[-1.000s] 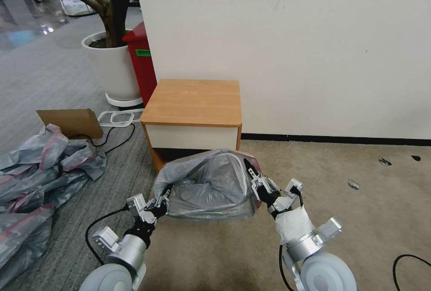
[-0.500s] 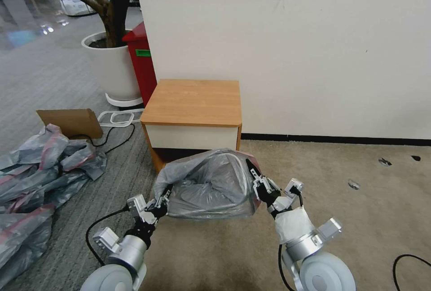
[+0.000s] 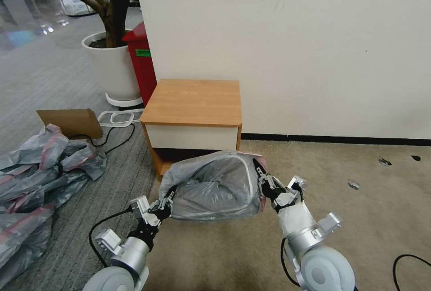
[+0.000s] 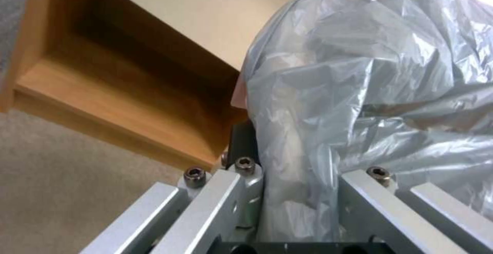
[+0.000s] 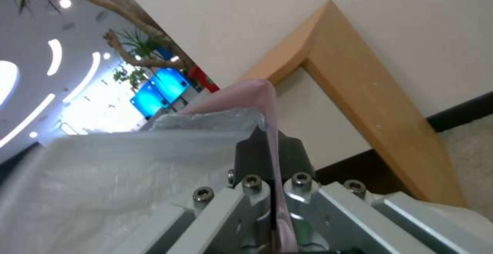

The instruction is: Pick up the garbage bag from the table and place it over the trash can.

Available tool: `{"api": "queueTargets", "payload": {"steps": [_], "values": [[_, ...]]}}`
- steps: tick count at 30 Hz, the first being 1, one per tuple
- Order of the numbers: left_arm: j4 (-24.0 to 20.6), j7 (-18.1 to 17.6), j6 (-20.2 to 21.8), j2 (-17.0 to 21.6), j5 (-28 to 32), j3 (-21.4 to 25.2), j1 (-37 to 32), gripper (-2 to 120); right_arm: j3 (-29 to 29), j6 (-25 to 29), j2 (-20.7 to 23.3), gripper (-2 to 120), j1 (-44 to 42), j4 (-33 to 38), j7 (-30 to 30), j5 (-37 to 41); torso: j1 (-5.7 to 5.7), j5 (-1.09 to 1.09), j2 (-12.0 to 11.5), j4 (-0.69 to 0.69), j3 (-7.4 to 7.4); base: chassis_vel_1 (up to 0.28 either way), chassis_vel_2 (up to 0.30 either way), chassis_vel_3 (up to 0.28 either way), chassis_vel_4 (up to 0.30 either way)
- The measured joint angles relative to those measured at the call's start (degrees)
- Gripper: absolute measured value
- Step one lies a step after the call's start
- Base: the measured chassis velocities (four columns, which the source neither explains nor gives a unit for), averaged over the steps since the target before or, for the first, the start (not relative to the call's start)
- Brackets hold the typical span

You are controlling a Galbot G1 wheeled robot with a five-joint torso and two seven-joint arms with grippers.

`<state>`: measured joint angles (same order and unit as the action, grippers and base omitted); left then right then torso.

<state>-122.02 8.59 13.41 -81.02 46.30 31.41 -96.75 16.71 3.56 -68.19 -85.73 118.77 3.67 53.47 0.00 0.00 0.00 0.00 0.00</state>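
Since the earlier frame the garbage bag point(image 3: 215, 185) has shifted slightly rightward with both arms, uncovering more of the worktop's point(image 3: 193, 102) lower shelf. Left pincer point(image 3: 164, 203) is clamped on the bag's left edge and right pincer point(image 3: 262, 178) is clamped on its pink-red rim; the bag is stretched between them, draped over the trash can point(image 3: 248, 172), of which a sliver of pale rim shows through the plastic, just in front of the worktop. Surroundings: beige carpet point(image 3: 341, 201), white wall point(image 3: 292, 48), heap of grey-pink bags point(image 3: 40, 178), cardboard piece point(image 3: 69, 121), red bin point(image 3: 142, 64), white plant pot point(image 3: 112, 71).
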Motion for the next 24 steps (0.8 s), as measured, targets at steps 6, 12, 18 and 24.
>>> {"api": "queueTargets", "payload": {"steps": [6,12,18,24], "values": [[-1.0,0.1,0.1,-0.4,-0.1,-1.0,-0.4,5,0.1,0.2,0.8,0,1.8,-3.3,-0.4,-1.9,0.0,0.0,0.0,0.0,0.0,0.0,0.0,0.0,0.0],[-2.3,0.1,0.2,-0.4,-0.1,-1.3,-0.9,5,-0.6,0.6,0.9,0,3.7,-6.9,-1.2,-3.9,0.0,0.0,0.0,0.0,0.0,0.0,0.0,0.0,0.0],[-2.5,0.1,0.2,-1.0,-0.1,-1.5,-1.1,5,-1.3,0.8,0.6,0,5.1,-9.5,-1.9,-5.7,-0.01,0.0,0.0,0.0,0.0,0.0,0.0,0.0,0.0],[-2.6,0.1,0.2,-1.4,-0.1,-1.6,-1.0,5,-1.9,0.9,0.4,0,5.6,-10.7,-3.1,-8.6,0.0,0.0,0.0,0.0,0.0,0.0,0.0,0.0,0.0]]}}
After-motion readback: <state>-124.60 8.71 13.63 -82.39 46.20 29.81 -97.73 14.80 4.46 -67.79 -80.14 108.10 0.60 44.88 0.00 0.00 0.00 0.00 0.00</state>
